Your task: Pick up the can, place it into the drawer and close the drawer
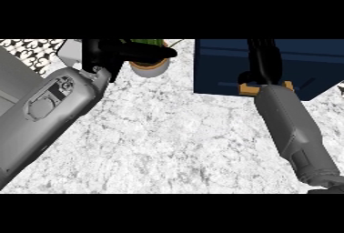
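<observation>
Can: not to be seen anywhere in the head view; where it is I cannot tell.
Drawer (222, 68): a dark blue box at the upper right, resting on the counter, its front face toward the lower edge; whether it stands open or closed I cannot tell.
Handle (250, 89): an orange-tan bracket at the front of the drawer, partly hidden by the right wrist.
Right hand (263, 59): black, stretched up over the dark blue drawer above the handle; its fingers merge with the dark surface, so whether it is wide, narrow or holding something I cannot tell.
Left hand (111, 52): black, at the upper left, fingers extended rightward across the top of the plant pot; holding nothing that shows.
Plant pot (149, 68): round and light grey with an orange-tan rim, green leaves above it, just beside the left hand's fingers.
Counter (168, 141): white-grey marble, mottled.
Backsplash (27, 48): patterned black-and-white tiles at the top left corner.
Writing or brands: none readable on any surface.
</observation>
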